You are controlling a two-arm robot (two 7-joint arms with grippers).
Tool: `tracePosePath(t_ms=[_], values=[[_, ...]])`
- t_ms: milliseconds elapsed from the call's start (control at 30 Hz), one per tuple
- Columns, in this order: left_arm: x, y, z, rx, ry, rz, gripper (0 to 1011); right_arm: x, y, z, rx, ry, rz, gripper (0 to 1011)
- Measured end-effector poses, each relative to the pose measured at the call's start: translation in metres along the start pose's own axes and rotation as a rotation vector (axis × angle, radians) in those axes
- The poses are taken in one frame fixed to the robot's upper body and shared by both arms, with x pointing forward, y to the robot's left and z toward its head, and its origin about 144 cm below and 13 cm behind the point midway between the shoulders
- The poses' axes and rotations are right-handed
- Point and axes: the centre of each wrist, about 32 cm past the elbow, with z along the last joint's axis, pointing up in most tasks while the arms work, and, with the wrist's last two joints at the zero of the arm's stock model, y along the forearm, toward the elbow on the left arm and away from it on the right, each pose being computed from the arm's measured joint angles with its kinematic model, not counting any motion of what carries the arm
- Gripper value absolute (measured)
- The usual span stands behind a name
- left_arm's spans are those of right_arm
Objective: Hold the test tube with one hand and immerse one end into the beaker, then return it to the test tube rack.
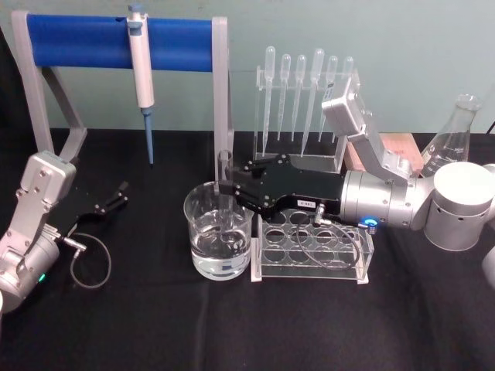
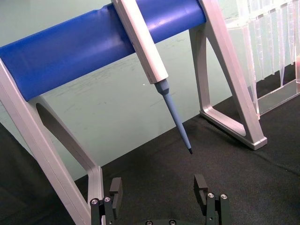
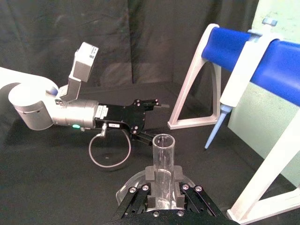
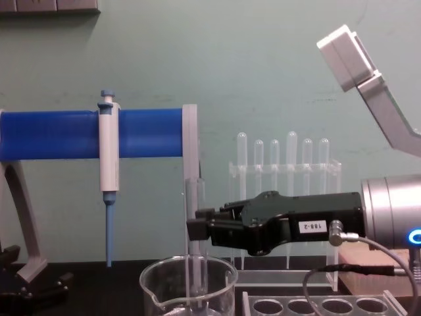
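The test tube (image 1: 223, 166) is clasped upright by the right gripper (image 1: 230, 191), its lower end dipped into the beaker (image 1: 197, 232) beside the rack (image 1: 309, 268), while the left gripper (image 1: 116, 195) is parked with fingers spread at the left.

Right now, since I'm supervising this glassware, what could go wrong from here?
The right gripper holds the test tube upright in the water-filled beaker; moving sideways before lifting could knock glass or tip the beaker. The rack stands beside the beaker, so a misaligned tube may strike it. The left gripper rests open, far left.
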Motion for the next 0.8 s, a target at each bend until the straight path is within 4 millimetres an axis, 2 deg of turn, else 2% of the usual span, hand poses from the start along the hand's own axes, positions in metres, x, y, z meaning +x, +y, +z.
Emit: tracePosePath(t_ms=[800], values=[[0.0, 0.0, 0.0, 0.0, 0.0, 0.0, 1000, -0.0026, 0.0005, -0.0036, -0.012, 0.016, 0.008, 218]])
